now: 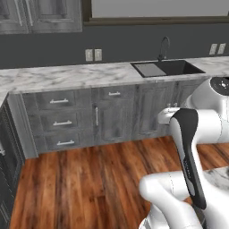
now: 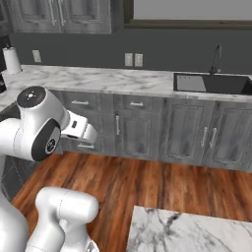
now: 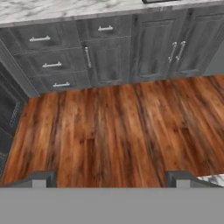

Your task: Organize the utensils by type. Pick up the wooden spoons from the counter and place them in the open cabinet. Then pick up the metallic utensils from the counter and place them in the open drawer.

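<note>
While the white marble counter runs along the far wall over grey wood-grain cupboards, no utensil can be made out on it. Set into it, the black sink sits under a dark faucet. Well short of it, the gripper hangs over the wooden floor, its fingers spread wide and holding nothing.

dark grey wall with white outlets, reddish-brown wooden plank floor, grey wood-grain base cupboards, black sink.
</note>
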Tool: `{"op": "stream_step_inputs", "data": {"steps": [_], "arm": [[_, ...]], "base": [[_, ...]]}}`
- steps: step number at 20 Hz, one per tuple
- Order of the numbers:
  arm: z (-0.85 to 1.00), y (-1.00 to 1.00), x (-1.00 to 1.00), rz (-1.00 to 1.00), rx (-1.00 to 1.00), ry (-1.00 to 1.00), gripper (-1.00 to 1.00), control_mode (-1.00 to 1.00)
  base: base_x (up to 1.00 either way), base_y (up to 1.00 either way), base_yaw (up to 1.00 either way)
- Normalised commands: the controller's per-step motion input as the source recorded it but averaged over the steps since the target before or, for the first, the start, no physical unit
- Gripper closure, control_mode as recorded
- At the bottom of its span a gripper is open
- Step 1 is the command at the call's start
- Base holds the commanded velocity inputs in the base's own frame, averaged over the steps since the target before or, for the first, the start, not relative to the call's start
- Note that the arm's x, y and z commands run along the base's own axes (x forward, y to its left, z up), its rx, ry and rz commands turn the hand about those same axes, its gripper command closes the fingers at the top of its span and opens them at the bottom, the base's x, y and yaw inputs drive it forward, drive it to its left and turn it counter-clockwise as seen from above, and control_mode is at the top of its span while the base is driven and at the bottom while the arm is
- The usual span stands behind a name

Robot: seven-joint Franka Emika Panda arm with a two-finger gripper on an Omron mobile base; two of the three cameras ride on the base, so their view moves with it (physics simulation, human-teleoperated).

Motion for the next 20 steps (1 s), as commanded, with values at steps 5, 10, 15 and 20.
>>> {"op": "stream_step_inputs", "data": {"steps": [5,10,15,20], "arm": [[0.0,0.0,0.0,0.0,0.0,0.0,-1.0,1.0],[0.0,0.0,0.0,0.0,0.0,0.0,-1.0,1.0],[0.0,0.0,0.0,0.0,0.0,0.0,-1.0,1.0],[0.0,0.0,0.0,0.0,0.0,0.0,-1.0,1.0]], "base": [[0.0,0.0,0.0],[0.0,0.0,0.0],[0.76,0.12,-0.07],[0.37,0.5,-0.11]]}}
